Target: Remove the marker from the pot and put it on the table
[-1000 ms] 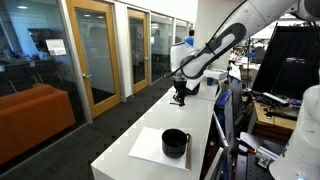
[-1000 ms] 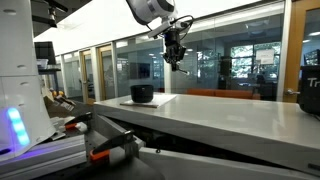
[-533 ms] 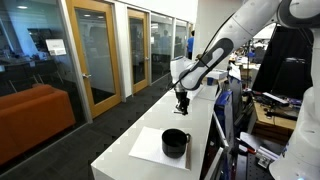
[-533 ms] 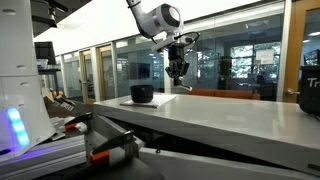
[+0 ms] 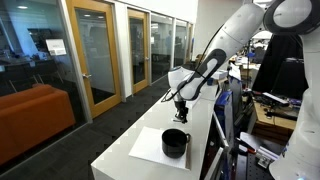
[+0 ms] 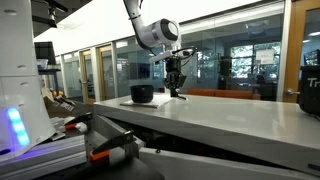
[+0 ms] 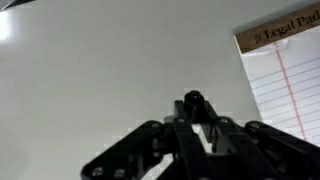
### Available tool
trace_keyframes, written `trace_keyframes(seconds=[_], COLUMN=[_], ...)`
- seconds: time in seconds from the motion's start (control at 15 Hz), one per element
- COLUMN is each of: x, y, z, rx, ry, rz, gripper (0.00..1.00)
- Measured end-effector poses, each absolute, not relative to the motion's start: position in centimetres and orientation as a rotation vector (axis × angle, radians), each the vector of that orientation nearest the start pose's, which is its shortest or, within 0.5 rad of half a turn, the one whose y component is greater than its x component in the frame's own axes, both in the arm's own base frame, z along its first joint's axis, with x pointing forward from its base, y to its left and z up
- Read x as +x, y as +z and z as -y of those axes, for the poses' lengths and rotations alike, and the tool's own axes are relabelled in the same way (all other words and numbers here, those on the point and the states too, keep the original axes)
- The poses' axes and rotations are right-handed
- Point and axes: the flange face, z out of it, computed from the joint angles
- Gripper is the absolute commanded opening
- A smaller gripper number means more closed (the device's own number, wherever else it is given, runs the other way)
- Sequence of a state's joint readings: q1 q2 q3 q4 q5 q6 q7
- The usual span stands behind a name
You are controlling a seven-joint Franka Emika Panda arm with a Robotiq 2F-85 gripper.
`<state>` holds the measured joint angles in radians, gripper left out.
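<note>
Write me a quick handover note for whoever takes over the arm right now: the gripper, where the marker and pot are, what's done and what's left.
Gripper: shut on what looks like the marker, whose dark end pokes out in the wrist view.
Position: low over the table, beyond the pot. The pot stands on the white sheet.
Done: the marker is out of the pot.
Left: set the marker on the bare tabletop, open the gripper, then back away. It can't be told whether the marker already touches the table.
</note>
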<state>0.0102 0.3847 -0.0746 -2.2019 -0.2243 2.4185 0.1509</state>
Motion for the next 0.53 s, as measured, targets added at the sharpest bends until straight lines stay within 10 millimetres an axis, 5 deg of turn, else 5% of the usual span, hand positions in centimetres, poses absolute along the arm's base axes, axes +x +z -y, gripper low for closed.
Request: trace_keyframes(seconds=[0.33, 0.4, 0.53], x=[53.4, 53.4, 53.5], y=[18.0, 17.9, 17.9], z=[3.1, 2.9, 2.5], rx=[-3.298, -3.298, -3.299], ry=[0.278, 0.277, 0.275], rz=[-0.03, -0.023, -0.011], gripper=[0.08, 0.44, 0.49])
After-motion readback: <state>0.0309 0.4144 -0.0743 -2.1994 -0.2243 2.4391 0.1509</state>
